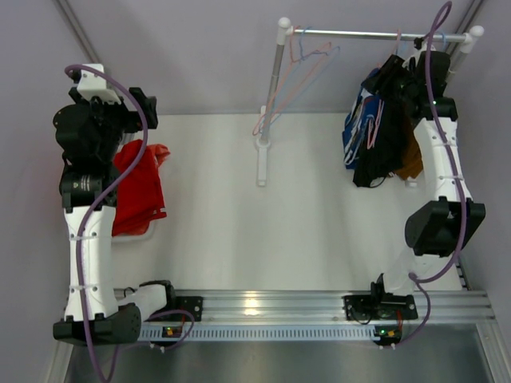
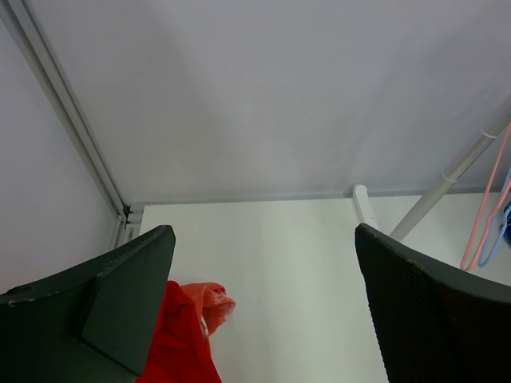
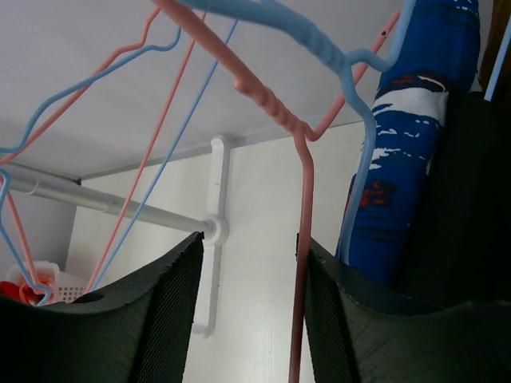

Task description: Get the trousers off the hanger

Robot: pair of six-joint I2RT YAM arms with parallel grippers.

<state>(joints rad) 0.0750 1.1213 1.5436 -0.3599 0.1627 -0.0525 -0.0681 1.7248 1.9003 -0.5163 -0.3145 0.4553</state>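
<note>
Red trousers (image 1: pixel 137 190) lie in a heap at the table's left; the left wrist view shows them (image 2: pixel 180 343) with an orange-red piece (image 2: pixel 209 302) beside them. My left gripper (image 1: pixel 142 112) (image 2: pixel 263 239) is open and empty above their far end. Blue-and-white (image 1: pixel 355 132) (image 3: pixel 407 144), black (image 1: pixel 387 136) (image 3: pixel 471 199) and brown (image 1: pixel 413 159) trousers hang on hangers at the rail's right end. My right gripper (image 1: pixel 407 72) (image 3: pixel 254 243) is half open and closing among them. A pink hanger wire (image 3: pixel 302 263) runs between its jaws, against the right finger (image 3: pixel 335 319).
A white rack with a metal rail (image 1: pixel 363 33) stands at the back; its post (image 1: pixel 271 88) rises from a foot (image 1: pixel 262 159) mid-table. Empty pink and blue hangers (image 1: pixel 299 68) hang at the rail's left end. A white basket (image 1: pixel 132 235) lies under the red heap.
</note>
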